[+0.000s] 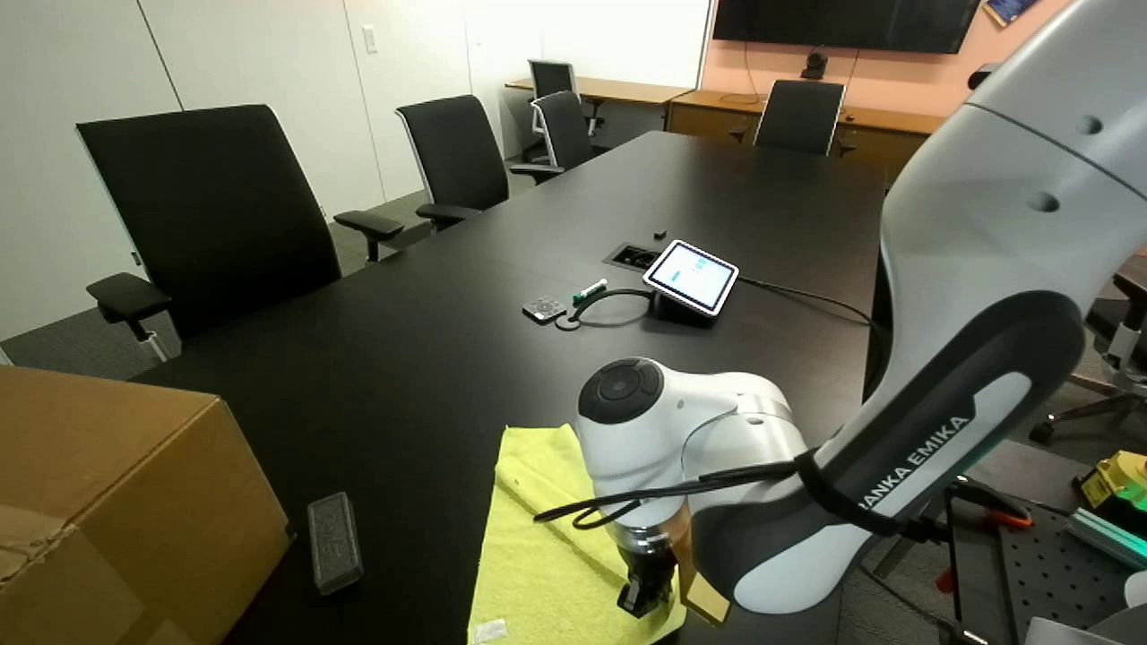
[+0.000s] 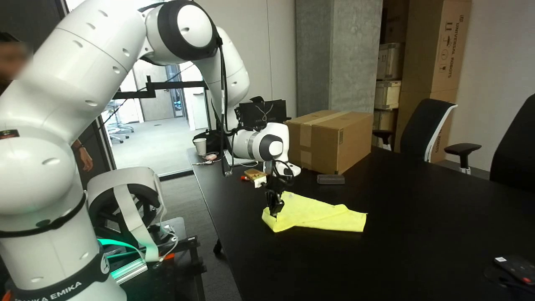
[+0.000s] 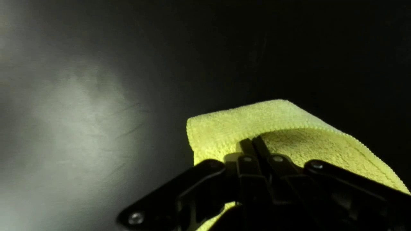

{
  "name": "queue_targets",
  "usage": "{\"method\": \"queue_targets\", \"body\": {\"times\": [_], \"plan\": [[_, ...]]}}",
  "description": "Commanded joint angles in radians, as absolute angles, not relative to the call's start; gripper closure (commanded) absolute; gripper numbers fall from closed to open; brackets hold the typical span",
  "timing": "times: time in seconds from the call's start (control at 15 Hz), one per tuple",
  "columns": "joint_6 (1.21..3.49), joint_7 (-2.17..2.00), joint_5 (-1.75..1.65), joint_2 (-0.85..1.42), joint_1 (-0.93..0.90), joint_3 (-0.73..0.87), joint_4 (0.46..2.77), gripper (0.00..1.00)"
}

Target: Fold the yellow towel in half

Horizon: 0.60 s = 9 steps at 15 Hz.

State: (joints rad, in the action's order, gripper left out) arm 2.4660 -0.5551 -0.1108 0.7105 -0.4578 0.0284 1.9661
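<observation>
The yellow towel (image 1: 538, 537) lies on the black table, partly hidden by the arm in an exterior view. In another exterior view the towel (image 2: 322, 217) is creased, with its end raised at the gripper (image 2: 274, 211). In the wrist view the gripper (image 3: 252, 140) has its fingers almost together at the towel's stitched edge (image 3: 234, 120). That edge is pinched at the fingertips and arches up to their right, with a shaded hollow under it. The gripper (image 1: 638, 600) points down, low over the towel's end near the table's edge.
A cardboard box (image 1: 170, 502) stands on the table beyond the towel, also in another exterior view (image 2: 334, 142). A dark eraser-like block (image 1: 334, 542) lies between box and towel. A tablet (image 1: 692, 278) with a cable, a marker (image 1: 590, 291) and a white cup (image 2: 200, 146) are also there.
</observation>
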Motion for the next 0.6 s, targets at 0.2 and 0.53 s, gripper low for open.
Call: {"method": "queue_targets", "body": {"times": [0.2, 0.53], "plan": [[2.405, -0.583, -0.183, 0.651, -0.486, 0.059, 1.955, 0.97], [2.341, -0.601, -0.359, 0.679, -0.526, 0.097, 1.837, 0.97]]}}
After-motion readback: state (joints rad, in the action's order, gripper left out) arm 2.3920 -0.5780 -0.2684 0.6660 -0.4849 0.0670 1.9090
